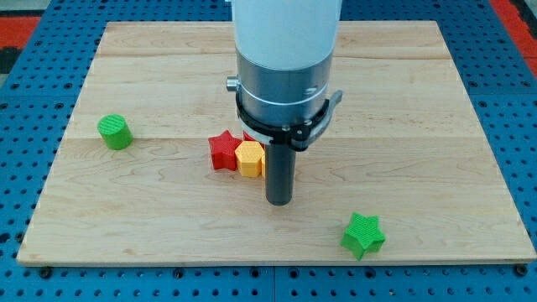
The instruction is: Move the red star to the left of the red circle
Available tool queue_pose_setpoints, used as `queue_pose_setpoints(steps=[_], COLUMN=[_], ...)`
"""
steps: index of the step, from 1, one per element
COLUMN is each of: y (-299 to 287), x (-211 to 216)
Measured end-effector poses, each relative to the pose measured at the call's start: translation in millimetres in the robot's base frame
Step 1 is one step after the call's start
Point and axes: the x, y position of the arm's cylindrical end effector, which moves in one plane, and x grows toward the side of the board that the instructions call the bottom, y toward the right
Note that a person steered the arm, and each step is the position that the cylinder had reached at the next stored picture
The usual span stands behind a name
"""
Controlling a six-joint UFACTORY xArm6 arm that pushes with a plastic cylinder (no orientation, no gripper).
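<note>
Tip [278,202] – bare rod, grips nothing – just beside yellow block [249,158], red star [223,151].

The arm [285,50] ran off the view's top edge — only its white sleeve and grey collar showed. It covered the middle of the board's [419,101] far half. A scrap of red [248,136] showed behind the yellow block [250,158], at the collar's lower edge; the rest was hidden, so its shape could not be told. A second yellow block was mostly hidden behind the rod [278,172], so contact between them could not be judged. The first yellow block also overlapped the red star's [223,151] right points. My tip [278,203] showed whole. The board's near corners showed above the view's bottom edge — the blue pegboard [33,84] ran off every side.
</note>
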Motion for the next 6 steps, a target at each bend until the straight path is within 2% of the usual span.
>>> queue_pose_setpoints(steps=[1,2,3,4,6], y=[-2,-66,-88,-108,-66], x=[2,5,-38,-43,-87])
